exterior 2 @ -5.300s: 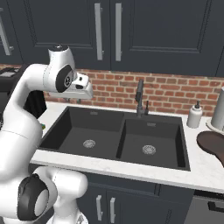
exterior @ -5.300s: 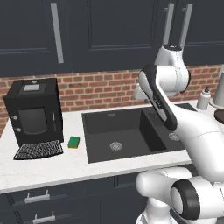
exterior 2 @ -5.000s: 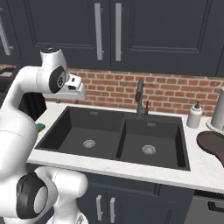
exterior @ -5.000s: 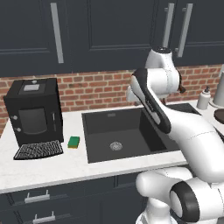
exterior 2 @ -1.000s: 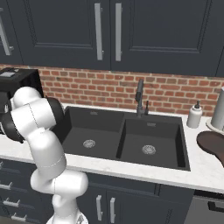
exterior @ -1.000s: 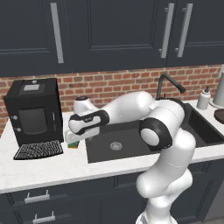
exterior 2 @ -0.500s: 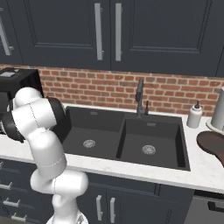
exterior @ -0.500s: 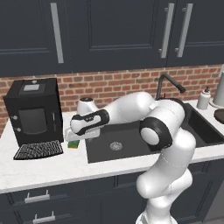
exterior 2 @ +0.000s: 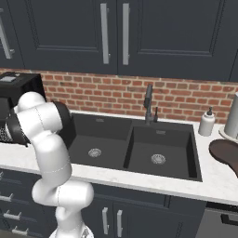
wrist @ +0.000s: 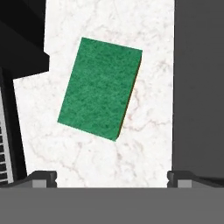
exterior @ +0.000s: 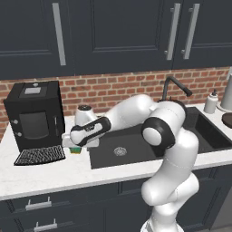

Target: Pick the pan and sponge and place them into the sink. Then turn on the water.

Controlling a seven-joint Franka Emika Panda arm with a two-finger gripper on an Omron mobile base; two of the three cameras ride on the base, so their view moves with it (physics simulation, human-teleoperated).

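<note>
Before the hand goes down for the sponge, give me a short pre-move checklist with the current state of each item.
1. Hand open: ok, fingertips stand wide apart.
2. Sponge between the fingertips' lines: ok, it lies free on the counter, nothing on it.
3. Sponge square to the fingertips: not ok, it sits rotated in the hand view.
4. Sponge clear of the sink edge: ok, a strip of counter between them.
5. Sink basins free: ok in the right base view.
6. Pan still on the counter: ok, at right of the sink.

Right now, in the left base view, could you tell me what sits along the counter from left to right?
Coffee machine → sponge under the gripper → sink → faucet → soap dispenser.
</note>
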